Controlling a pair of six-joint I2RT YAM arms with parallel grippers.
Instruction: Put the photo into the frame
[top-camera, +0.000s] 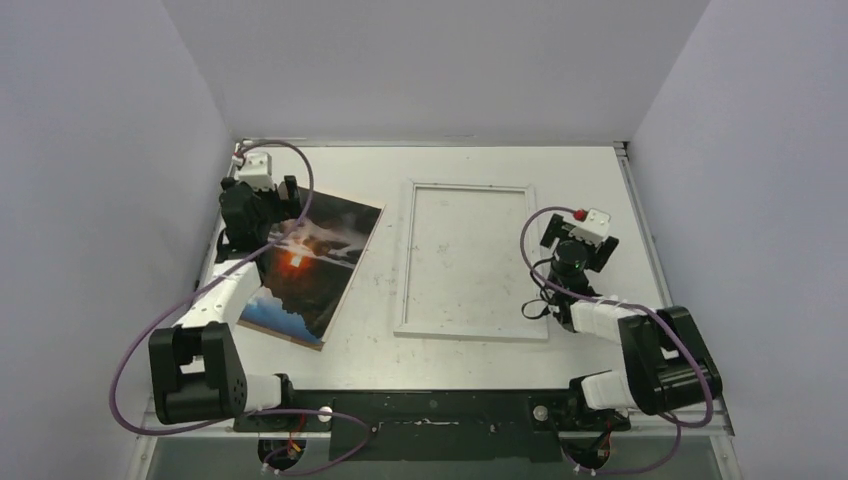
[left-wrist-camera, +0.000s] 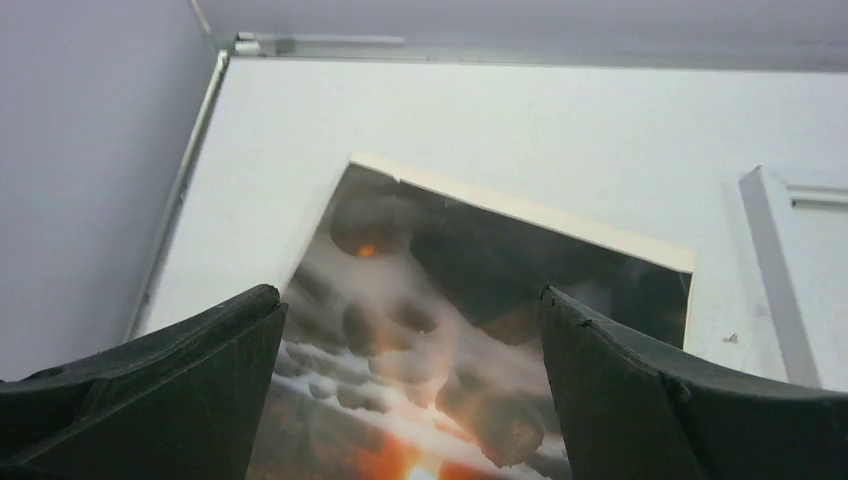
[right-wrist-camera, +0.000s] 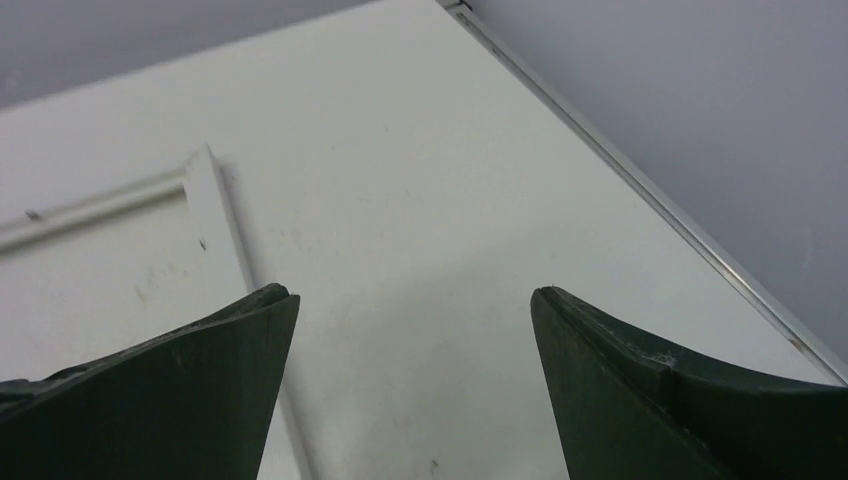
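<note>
The photo (top-camera: 318, 262), a dark sunset print with an orange sun, lies tilted on the table left of the frame; it also fills the left wrist view (left-wrist-camera: 450, 300). The frame (top-camera: 404, 270), white-bordered with a clear middle, lies flat at the table's centre with nothing in it; its corner shows in the left wrist view (left-wrist-camera: 765, 230) and the right wrist view (right-wrist-camera: 215, 210). My left gripper (top-camera: 292, 200) is open and empty, hovering over the photo's far left part. My right gripper (top-camera: 580, 232) is open and empty, just right of the frame.
The white table (top-camera: 590, 180) is walled in by grey panels at the left, back and right. A metal rail (right-wrist-camera: 640, 190) runs along its right edge. Purple cables loop beside both arms.
</note>
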